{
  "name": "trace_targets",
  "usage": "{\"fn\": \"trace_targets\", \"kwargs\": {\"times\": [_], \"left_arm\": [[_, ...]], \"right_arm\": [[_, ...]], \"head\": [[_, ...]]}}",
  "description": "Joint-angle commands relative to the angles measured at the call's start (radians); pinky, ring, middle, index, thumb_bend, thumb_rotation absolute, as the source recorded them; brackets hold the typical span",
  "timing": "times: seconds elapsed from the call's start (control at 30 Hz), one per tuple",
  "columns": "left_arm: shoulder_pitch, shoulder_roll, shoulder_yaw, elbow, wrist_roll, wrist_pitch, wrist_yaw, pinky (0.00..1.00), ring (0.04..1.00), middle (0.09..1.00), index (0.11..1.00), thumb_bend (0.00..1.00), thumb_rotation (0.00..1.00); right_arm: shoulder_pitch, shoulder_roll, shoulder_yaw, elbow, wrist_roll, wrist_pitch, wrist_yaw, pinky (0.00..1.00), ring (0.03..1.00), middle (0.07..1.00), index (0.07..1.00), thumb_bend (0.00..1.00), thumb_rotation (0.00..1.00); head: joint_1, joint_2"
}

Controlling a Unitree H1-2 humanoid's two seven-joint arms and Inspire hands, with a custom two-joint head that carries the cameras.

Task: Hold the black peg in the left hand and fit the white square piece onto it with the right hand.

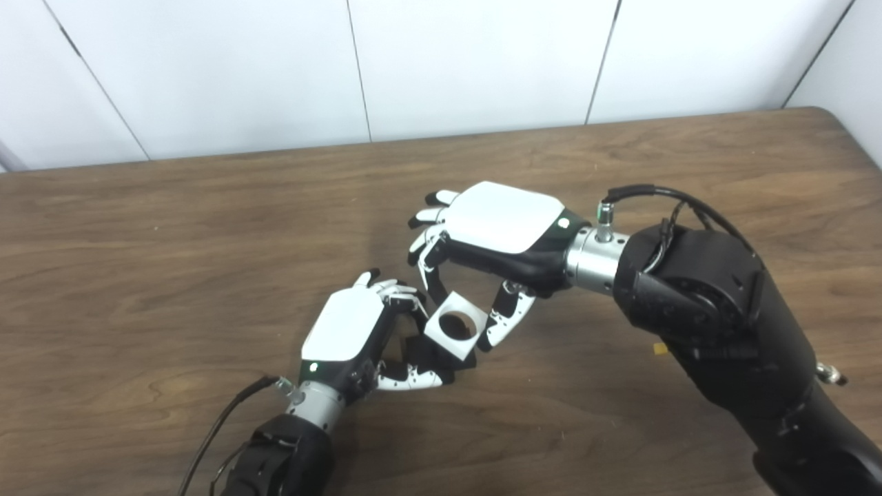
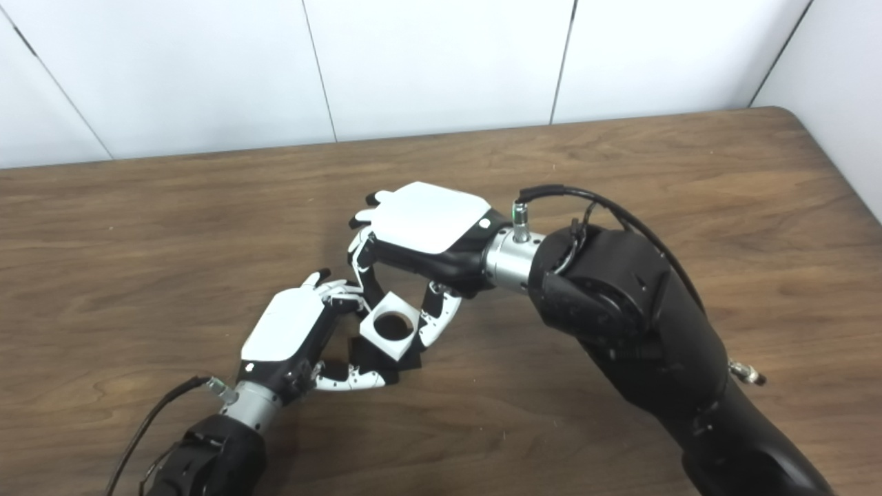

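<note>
My left hand point(image 1: 355, 331) sits low over the wooden table point(image 1: 172, 275), shut around the black peg point(image 2: 372, 358), whose dark base shows between its fingers and thumb. My right hand point(image 1: 493, 234) reaches in from the right, palm down, shut on the white square piece point(image 1: 455, 326) between fingers and thumb. The piece has a round hole in its middle and is tilted. It rests directly over the peg, touching or nearly touching it. How far the peg enters the hole is hidden.
A black cable point(image 1: 661, 200) loops above the right wrist. Another cable point(image 1: 220, 420) trails from the left wrist. White wall panels point(image 1: 482, 62) stand behind the table's far edge. A small yellow speck point(image 1: 660, 349) lies beside the right forearm.
</note>
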Motion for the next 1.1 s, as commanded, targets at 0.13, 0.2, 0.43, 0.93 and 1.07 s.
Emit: {"fn": "trace_targets", "kwargs": {"times": [0.13,0.2,0.43,0.93,1.07], "left_arm": [[0.007,-0.004,-0.026,0.026,0.018,0.014,-0.05,0.99,0.849,0.766,0.485,0.52,0.05],[0.008,-0.004,-0.025,0.025,0.017,0.011,-0.048,0.99,0.849,0.766,0.485,0.52,0.06],[0.01,-0.005,-0.023,0.022,0.016,0.01,-0.046,0.98,0.844,0.764,0.485,0.52,0.05],[0.018,-0.002,-0.023,0.012,0.022,0.013,-0.051,0.98,0.843,0.763,0.485,0.52,0.05],[0.018,-0.003,-0.019,0.012,0.011,0.012,-0.05,0.99,0.845,0.763,0.485,0.52,0.05]], "right_arm": [[-0.017,0.002,-0.015,0.015,-0.004,-0.031,-0.042,1.0,0.928,0.791,0.486,0.52,0.13],[-0.02,0.002,-0.017,0.022,-0.003,-0.035,-0.047,1.0,0.931,0.792,0.486,0.52,0.13],[-0.029,0.008,-0.014,0.058,-0.012,-0.06,-0.077,0.98,0.924,0.788,0.486,0.52,0.13],[-0.011,0.028,0.001,0.088,-0.042,-0.076,-0.096,1.0,0.925,0.787,0.486,0.52,0.14],[-0.012,0.03,0.006,0.086,-0.048,-0.072,-0.085,0.99,0.923,0.786,0.486,0.52,0.14]], "head": [[-0.002,0.004],[-0.004,0.004],[-0.005,0.007],[-0.017,0.016],[-0.019,0.017]]}}
